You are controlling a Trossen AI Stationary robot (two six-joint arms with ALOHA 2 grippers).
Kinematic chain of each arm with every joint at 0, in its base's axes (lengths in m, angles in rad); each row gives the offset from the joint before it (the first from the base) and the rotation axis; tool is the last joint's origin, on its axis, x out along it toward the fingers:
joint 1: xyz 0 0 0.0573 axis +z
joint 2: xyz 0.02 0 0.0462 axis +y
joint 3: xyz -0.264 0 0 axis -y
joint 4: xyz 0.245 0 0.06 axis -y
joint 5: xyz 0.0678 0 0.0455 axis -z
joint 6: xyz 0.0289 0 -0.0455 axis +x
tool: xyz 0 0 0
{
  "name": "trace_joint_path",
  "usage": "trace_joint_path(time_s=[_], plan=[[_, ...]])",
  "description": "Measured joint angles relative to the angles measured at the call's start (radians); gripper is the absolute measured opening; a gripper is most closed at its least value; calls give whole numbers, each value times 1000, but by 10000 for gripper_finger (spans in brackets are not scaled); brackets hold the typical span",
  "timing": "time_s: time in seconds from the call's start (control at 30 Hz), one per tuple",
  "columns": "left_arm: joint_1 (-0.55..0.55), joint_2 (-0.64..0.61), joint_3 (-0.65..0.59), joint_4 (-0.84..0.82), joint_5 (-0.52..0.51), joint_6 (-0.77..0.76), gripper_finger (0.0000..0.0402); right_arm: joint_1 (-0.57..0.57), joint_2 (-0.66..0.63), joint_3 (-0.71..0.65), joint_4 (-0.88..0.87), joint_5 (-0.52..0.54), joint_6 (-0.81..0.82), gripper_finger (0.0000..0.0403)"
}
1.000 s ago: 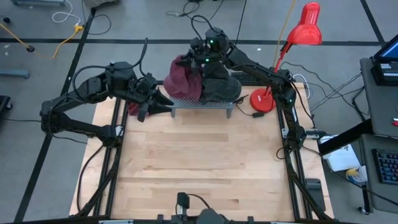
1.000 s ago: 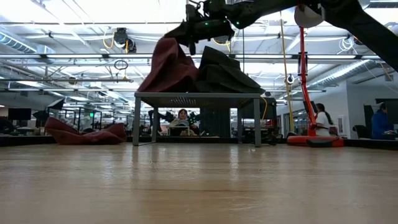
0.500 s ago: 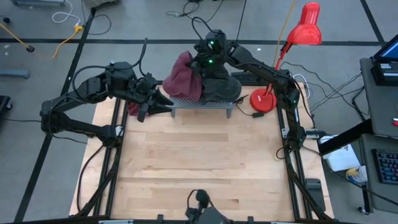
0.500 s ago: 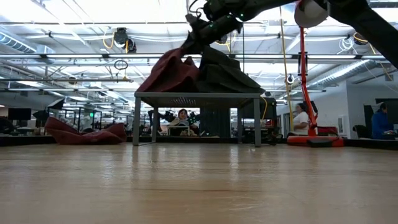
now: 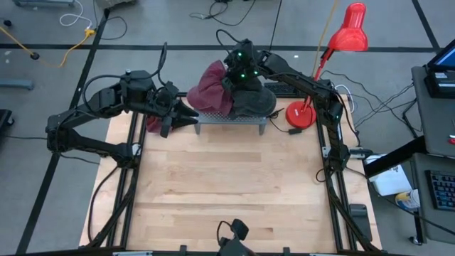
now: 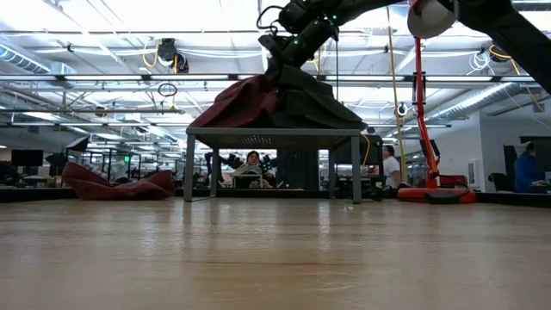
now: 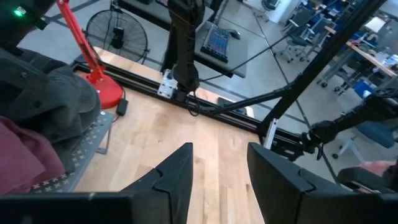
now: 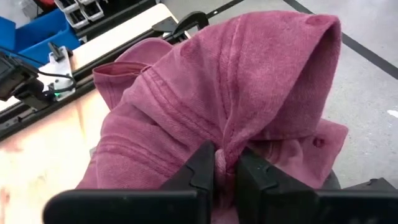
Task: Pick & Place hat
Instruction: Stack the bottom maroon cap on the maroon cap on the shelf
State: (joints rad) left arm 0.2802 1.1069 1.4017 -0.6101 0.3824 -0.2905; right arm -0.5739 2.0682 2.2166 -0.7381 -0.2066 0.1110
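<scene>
Right end effector (image 8: 225, 168) pinching maroon hat (image 8: 249, 99) atop rack (image 5: 231, 118), left end effector (image 7: 219, 177) spread, nr rack's side

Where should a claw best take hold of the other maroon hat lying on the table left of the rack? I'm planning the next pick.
Judging by the low view, the maroon hat lies slumped flat on the table. Probably come straight down from above and pinch a raised fold of its crown.
</scene>
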Motion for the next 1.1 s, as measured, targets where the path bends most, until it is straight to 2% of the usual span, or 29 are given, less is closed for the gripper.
trace_joint_path(time_s=[0.33,0.43,0.63,0.73,0.8,0.9,1.1], plan=[[0,0,0,0,-1,0,172,0,0,0,0,1,-35,50],[0,0,0,0,-1,0,169,0,0,0,-7,44,-29,64],[0,0,0,0,-1,0,155,0,-23,-1,-19,55,-46,127],[0,0,0,0,-5,0,149,0,-45,-1,-20,110,-46,159],[0,0,0,0,-41,1,145,1,-62,-1,-16,157,-52,174],[0,0,0,0,-130,41,141,2,-94,-1,-15,161,-61,187],[2,20,0,26,-449,88,137,20,-175,-1,-62,158,-63,189]])
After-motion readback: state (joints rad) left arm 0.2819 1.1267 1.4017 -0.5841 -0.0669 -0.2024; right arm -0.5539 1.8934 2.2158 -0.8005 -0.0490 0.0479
